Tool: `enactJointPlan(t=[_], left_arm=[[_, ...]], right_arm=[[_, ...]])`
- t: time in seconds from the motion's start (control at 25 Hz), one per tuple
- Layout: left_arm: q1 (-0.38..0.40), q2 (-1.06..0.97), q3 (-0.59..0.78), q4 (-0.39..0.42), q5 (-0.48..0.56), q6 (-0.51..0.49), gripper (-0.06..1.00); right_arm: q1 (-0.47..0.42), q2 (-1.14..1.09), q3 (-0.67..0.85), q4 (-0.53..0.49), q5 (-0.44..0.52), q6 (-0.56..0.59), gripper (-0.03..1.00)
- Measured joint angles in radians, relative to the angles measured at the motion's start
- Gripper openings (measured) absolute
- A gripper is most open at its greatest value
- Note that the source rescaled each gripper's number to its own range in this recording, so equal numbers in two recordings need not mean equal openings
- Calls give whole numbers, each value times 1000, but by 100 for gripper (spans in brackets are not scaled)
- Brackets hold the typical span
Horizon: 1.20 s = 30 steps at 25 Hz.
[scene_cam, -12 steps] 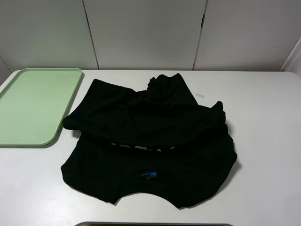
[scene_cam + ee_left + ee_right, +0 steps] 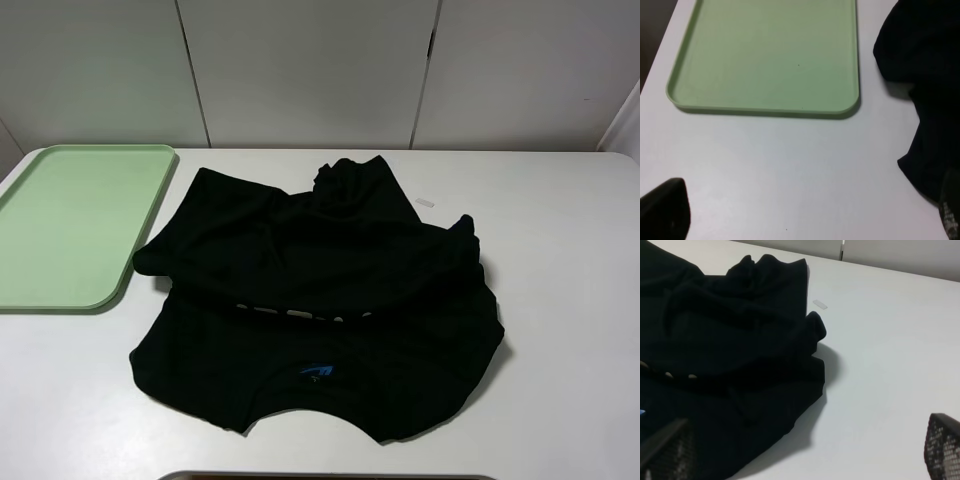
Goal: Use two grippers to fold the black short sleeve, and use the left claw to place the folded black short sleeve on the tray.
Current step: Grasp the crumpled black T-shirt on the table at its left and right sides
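Tray [image 2: 70,225], pale green with a low rim, sits in the upper left of the exterior high frame, flat on a white table [image 2: 570,300]; its lower right corner is just beside the black short sleeve [image 2: 320,270] but apart from it, with a strip of white table between them.

The black short sleeve lies crumpled in the middle of that frame; its upper part is folded loosely down over the lower part, and a row of small white printed marks [image 2: 300,315] peeps out under the fold; a blue neck label [image 2: 317,372] shows near the lower centre; a bunched bit of cloth sticks up at the garment's top edge, just above the centre of the frame. A small pale tab [image 2: 425,203] lies on the table just right of that bunch; grey wall panels [image 2: 300,70] fill the top of the frame; a dark grey edge [image 2: 330,477] cuts in at the bottom centre.

The left wrist view shows the left claw [image 2: 807,212] over bare table, with the tray and the shirt's edge ahead of it; its fingers [image 2: 665,210] stand wide apart, one at each side of the view; the tip on the shirt's side lines up with the cloth in the view but is well above it, not touching.

The right wrist view shows the right gripper [image 2: 805,450] spread just as wide; one of its fingers [image 2: 942,445] is over white table, the other in front of black cloth; it is well above the cloth, not touching.
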State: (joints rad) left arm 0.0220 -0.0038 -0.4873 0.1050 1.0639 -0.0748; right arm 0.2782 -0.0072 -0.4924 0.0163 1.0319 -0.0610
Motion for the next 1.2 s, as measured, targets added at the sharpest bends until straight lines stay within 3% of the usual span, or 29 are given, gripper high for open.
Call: enactJointPlan(t=[0.88, 1.2], left_arm=[[-29, 0, 0, 4, 0, 0, 100], [-29, 0, 0, 49, -1, 0, 100]], right_arm=[[0, 0, 0, 0, 0, 1, 100], [0, 0, 0, 0, 0, 1, 100]])
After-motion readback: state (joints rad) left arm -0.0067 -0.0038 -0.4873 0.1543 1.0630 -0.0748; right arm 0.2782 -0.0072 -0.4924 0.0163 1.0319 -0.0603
